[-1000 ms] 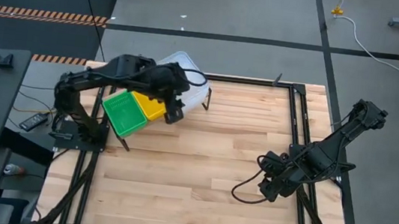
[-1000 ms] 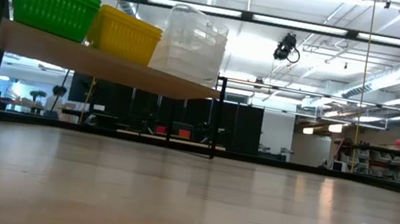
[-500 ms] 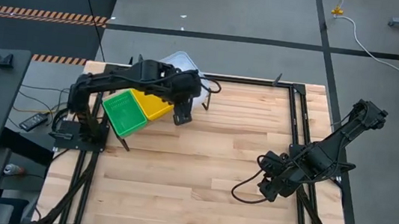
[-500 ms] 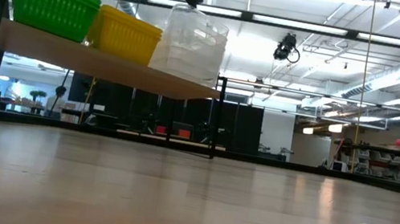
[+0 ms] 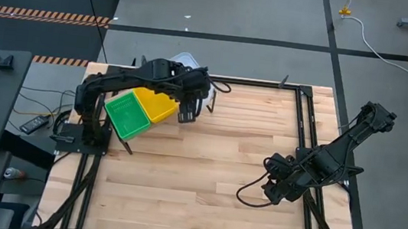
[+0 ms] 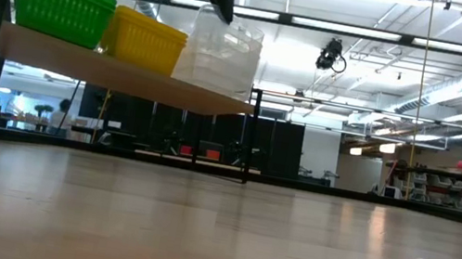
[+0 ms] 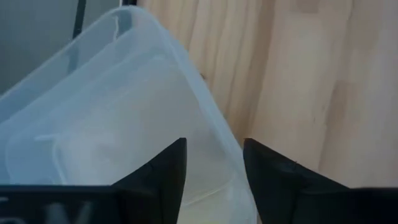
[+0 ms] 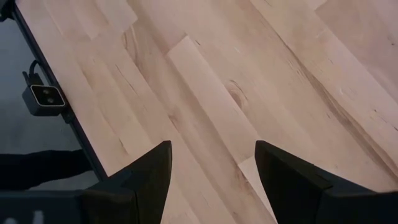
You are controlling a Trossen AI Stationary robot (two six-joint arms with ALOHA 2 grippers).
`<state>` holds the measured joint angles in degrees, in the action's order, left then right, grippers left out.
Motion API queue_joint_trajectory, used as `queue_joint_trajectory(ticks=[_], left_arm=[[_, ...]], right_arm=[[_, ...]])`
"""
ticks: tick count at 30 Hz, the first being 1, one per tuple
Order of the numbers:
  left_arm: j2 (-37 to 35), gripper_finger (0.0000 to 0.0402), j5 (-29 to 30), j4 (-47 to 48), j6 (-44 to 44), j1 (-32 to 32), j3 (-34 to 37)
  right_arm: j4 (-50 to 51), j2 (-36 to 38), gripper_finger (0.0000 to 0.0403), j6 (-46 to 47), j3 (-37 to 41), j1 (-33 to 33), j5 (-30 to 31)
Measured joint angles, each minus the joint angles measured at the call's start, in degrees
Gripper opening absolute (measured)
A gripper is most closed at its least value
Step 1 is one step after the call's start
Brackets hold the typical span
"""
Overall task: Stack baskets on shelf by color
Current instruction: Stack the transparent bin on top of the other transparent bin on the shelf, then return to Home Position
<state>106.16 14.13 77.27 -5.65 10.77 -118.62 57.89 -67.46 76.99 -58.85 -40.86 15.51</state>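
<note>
Wooden counter (image 5: 198,168) carries a slanted shelf (image 6: 118,76) holding green baskets (image 6: 61,2), yellow baskets (image 6: 142,39) and clear baskets (image 6: 222,53) side by side. Left pincer (image 7: 212,165), fingers apart, hovers over the clear stack. Right pincer (image 8: 211,168) hangs spread above bare boards.

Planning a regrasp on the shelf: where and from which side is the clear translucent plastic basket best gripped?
Probably by its thin upright rim wall, from above: the clear translucent plastic basket sits open-topped on the slanted plywood shelf beside the yellow basket, and the left tool hangs open over that wall.
</note>
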Motion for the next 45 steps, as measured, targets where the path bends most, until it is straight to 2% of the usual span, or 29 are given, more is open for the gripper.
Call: queue_joint_trajectory(ticks=[10, 20, 26, 30, 32, 35, 39, 43, 45], left_arm=[[0.7, 0.0126, -0.5, -0.1, -2.2, 2.8, 0.0], [0.3, 0.0121, -1.2, -0.6, -1.7, 1.5, 0.0], [-0.8, 0.0125, -1.3, 0.3, 1.2, -0.9, -6.9], [-0.9, 0.0119, -1.4, 1.6, 7.0, -3.3, -15.4], [-2.4, 0.0115, -1.3, -0.2, 10.4, -5.1, -16.0], [-6.1, 0.0103, -0.8, -0.6, 13.6, -8.1, -13.6], [-9.6, 0.0067, 5.1, 7.3, 15.7, -12.2, -13.0], [-13.2, 0.0014, 8.5, 10.1, 18.4, -14.6, -12.9], [-15.8, 0.0007, 8.7, 9.6, 18.5, -15.1, -11.4]], right_arm=[[0.0, 0.0, 0.0236, 0.0, 0.0, 0.0, 0.0], [0.0, 0.0, 0.0236, 0.0, 0.0, 0.0, 0.0], [-0.6, 0.3, 0.0236, 0.0, 0.0, 1.0, 0.0], [-1.1, 2.5, 0.0234, -0.1, 0.0, 2.0, 0.0], [-1.6, 4.3, 0.0230, -0.2, 0.0, 2.6, 0.6], [-2.1, 7.2, 0.0219, -0.8, 0.0, 3.1, 3.4], [-2.0, 10.7, 0.0194, -3.0, 0.0, 3.1, 9.6], [-1.3, 13.5, 0.0149, -6.1, 0.0, 3.1, 18.8], [-1.1, 14.5, 0.0121, -7.5, 0.0, 3.2, 22.6]])
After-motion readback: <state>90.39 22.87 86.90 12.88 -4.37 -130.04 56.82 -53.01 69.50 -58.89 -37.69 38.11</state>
